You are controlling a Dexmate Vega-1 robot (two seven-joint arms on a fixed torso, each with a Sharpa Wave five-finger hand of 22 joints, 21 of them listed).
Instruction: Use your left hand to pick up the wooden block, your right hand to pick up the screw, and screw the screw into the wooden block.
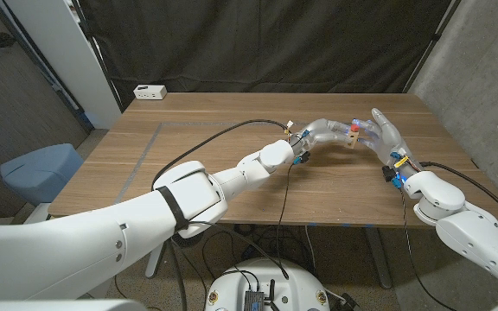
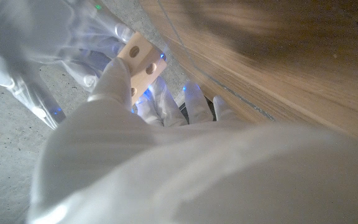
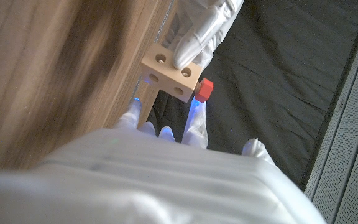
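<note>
Both hands meet | left hand [image 1: 328, 132] holds wooden block [image 1: 352, 136] | red screw [image 3: 204, 89] in block

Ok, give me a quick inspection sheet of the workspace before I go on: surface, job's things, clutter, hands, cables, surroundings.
Surface: wooden table, bare wood.
Job's things: wooden block with round holes, held up off the table; red screw at one of its faces, how deep it sits cannot be told.
Clutter: white box at the far edge.
Hands: left hand grips the block; right hand meets it at the screw.
Cables: black cable along the left arm.
Surroundings: black curtain behind.
</note>
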